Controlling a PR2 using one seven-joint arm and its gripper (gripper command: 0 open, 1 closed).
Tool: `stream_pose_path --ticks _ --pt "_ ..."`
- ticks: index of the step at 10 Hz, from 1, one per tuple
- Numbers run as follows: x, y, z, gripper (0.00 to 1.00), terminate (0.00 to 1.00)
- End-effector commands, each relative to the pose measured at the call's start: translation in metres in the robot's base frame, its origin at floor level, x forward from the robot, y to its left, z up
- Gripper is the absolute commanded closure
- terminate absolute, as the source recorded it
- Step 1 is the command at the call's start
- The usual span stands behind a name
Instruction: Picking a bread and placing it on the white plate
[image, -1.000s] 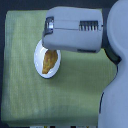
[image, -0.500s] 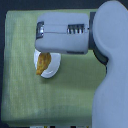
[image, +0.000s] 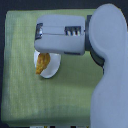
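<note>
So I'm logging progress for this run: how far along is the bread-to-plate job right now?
The bread already lies on the white plate, one end reaching its rim at the exterior view's left. The arm hangs directly over the plate, hiding the pincer, so whether it has released the bread cannot be told. Left: confirm the release and clear the arm off the green mat.

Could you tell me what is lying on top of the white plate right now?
The bread lies on the white plate. The arm covers the plate's upper part, so anything there is hidden.

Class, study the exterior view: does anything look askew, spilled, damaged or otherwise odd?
Mostly no. The bread lies on the white plate, slanted, with one end near the plate's rim at the exterior view's left. Nothing looks spilled or damaged. The arm hides the plate's upper part and the jaws.
</note>
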Motion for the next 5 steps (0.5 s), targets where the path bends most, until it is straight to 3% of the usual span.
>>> stream_pose_path --ticks 1,2,3,5 --pt "-0.0018 0.0055 -0.0041 1.00 0.00" --pt "-0.0029 0.0063 -0.0056 1.00 0.00" --pt "-0.0024 0.0071 -0.0063 0.00 0.00" --pt "-0.0004 0.0019 -0.0061 0.00 0.00"
